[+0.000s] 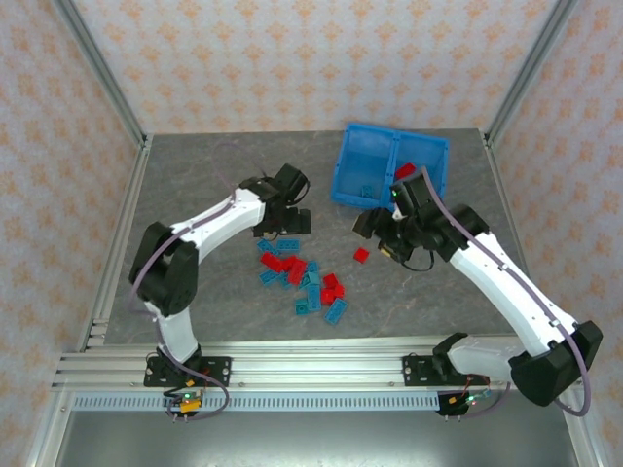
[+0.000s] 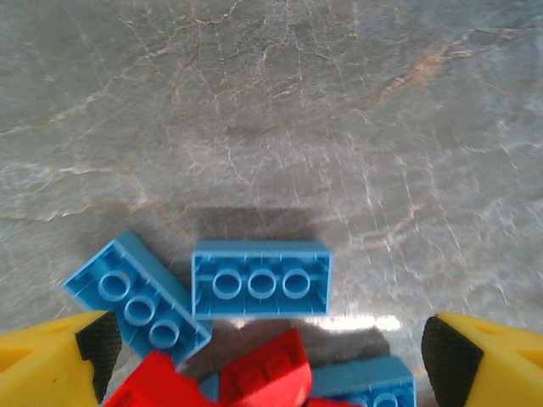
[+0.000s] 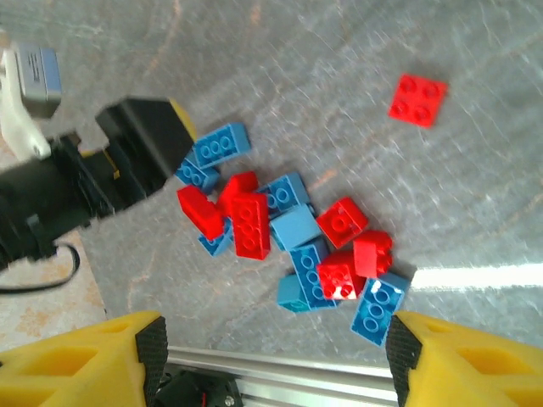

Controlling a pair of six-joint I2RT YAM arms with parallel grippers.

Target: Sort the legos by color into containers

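1. Blue brick point(image 2: 261, 280) lies flat just ahead of the left gripper point(image 2: 270, 346), whose jaws stand wide and empty, seemingly lining up a pick.
2. Right gripper point(image 3: 273, 343) hangs spread, empty, facing the legos point(image 3: 288, 237).
3. Beyond it, the bin point(image 1: 343, 175) holds some sorted bricks.

- The left arm point(image 1: 209, 224) and the right arm point(image 1: 506, 282) are built alike: smooth white tubular links joined by bulky, rounded black joints.
- A thin purple-grey cable point(image 1: 455, 216) loops loosely along each arm.
- Each base point(image 1: 190, 370) is a squat black block, with a small circuit board point(image 1: 183, 399) of green and orange parts below it.
- The left gripper point(image 2: 270, 343) and the right gripper point(image 3: 278, 343) have chunky yellow fingers point(image 3: 76, 356) faced with black pads point(image 2: 95, 346).
- A white-and-grey camera box point(image 3: 30, 76) sits on the left wrist.
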